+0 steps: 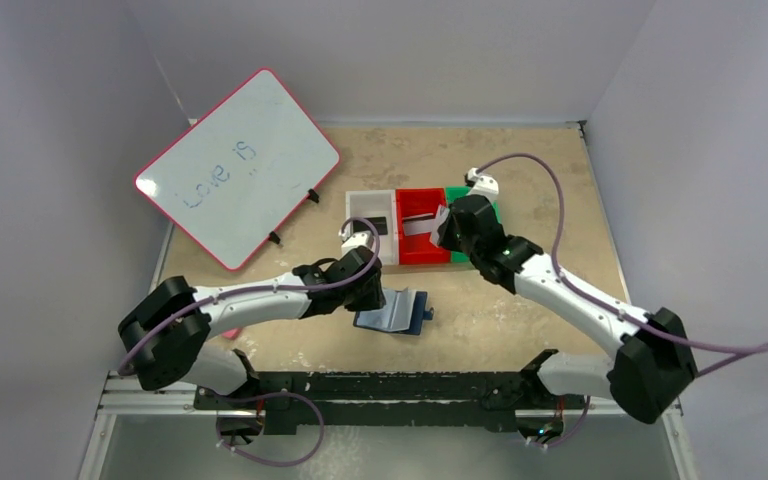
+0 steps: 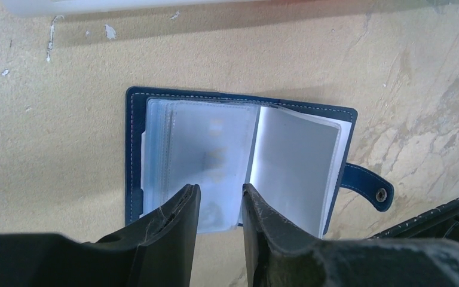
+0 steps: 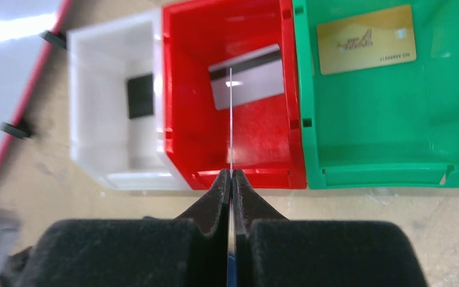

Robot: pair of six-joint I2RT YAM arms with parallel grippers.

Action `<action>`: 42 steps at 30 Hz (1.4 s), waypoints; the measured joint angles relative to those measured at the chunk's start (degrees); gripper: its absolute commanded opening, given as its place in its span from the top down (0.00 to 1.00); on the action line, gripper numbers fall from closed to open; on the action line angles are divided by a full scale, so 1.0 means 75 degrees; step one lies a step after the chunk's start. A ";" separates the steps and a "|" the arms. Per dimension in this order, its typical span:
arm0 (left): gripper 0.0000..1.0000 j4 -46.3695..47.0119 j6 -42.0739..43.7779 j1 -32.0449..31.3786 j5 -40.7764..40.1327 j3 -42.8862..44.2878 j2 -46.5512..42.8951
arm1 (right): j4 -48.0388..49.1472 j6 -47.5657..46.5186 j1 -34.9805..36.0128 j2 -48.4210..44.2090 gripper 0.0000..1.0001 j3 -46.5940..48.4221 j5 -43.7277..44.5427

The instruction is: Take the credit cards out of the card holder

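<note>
Scuffed tan bench (image 1: 520, 190), grey walls behind. Right gripper (image 3: 231, 174), jaws clenched on a thin card seen edge-on, hangs over the red bin (image 3: 182, 89); just ahead of the jaws a silver-grey card (image 3: 257, 75) already lies inside. To their left, a black card (image 3: 140, 95) sits in the white bin (image 3: 89, 89); to their right, a gold card (image 3: 366, 39) in the green bin (image 3: 311, 107). Left gripper (image 2: 220, 200), jaws parted and grasping nothing, hovers at the near edge of the open card holder (image 2: 132, 149), whose clear sleeves (image 2: 209, 155) fan out just ahead. Releasing squarely above the bin floor, well inside its walls, looks wisest.
</note>
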 measured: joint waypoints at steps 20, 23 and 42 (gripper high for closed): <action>0.67 -0.0160 0.0131 0.0000 0.0061 0.0000 -0.0315 | 0.0848 -0.1314 -0.0064 0.2664 1.00 0.0790 -0.0688; 0.67 -0.0050 0.0181 0.0000 0.0219 0.0000 -0.0306 | 0.1323 -0.1448 -0.0064 0.2908 1.00 0.0629 -0.0629; 0.67 0.0248 0.0213 -0.0067 0.0746 0.0000 0.0119 | 0.3191 -0.1682 -0.0064 0.3826 1.00 0.0353 0.0166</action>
